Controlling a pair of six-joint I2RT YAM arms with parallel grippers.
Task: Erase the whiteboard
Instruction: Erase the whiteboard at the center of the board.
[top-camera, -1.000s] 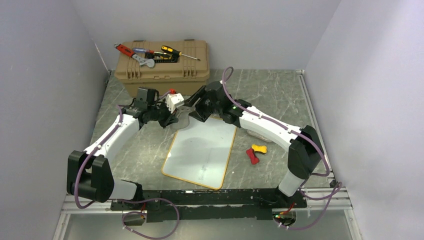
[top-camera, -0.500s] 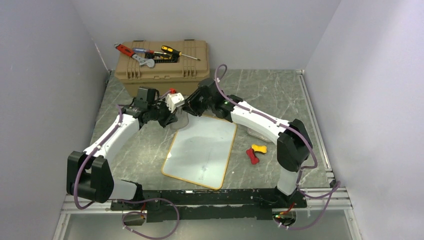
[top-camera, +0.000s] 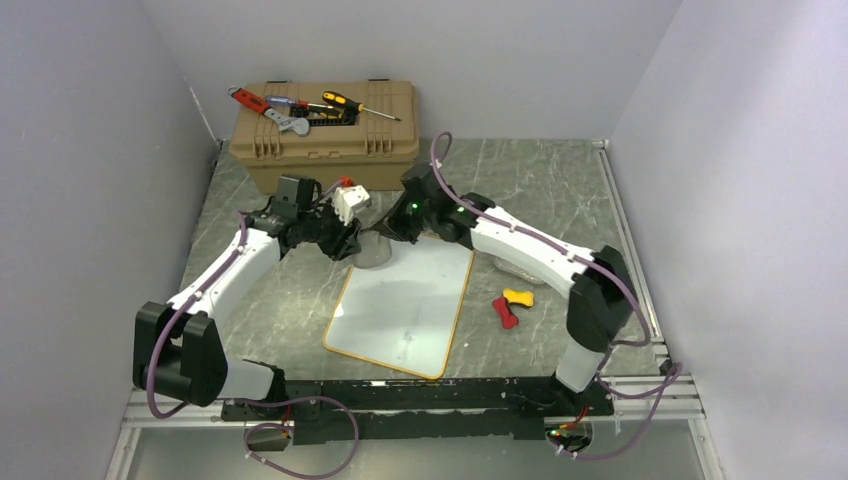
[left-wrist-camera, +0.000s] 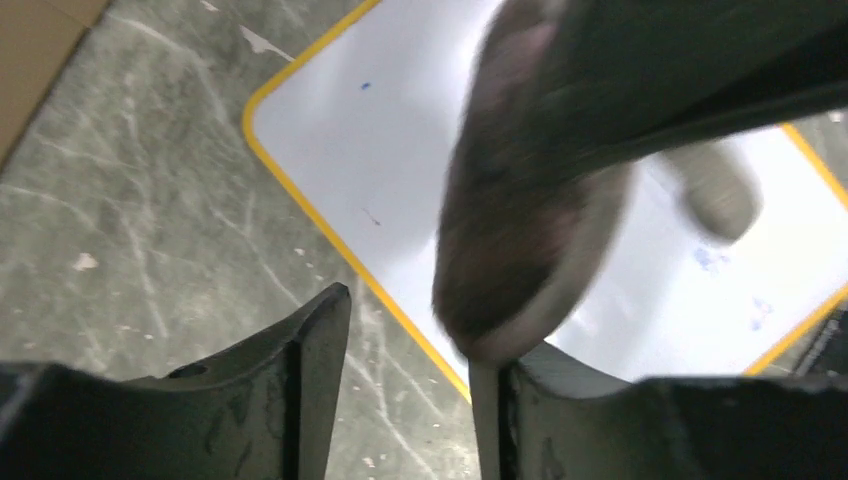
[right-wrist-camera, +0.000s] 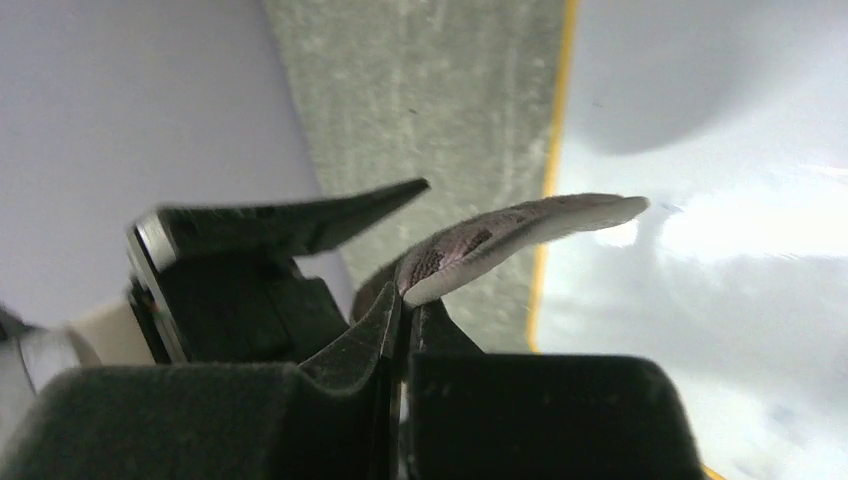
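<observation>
Felt first: clamping grey pad (right-wrist-camera: 520, 232) by its edge in right gripper (right-wrist-camera: 405, 300), fingers pressed together on it. Reaching right arm forward and leftward, elbow bent, wrist tipped down. Stretching left arm forward alongside, left gripper (left-wrist-camera: 410, 330) spreading fingers apart, gripping nothing. Pad hanging just above left gripper's gap; touching or not, cannot tell. Lying flat beneath both grippers: whiteboard (top-camera: 405, 300), far left corner directly under them. Sitting just beyond both: tan toolbox (top-camera: 325, 125).
</observation>
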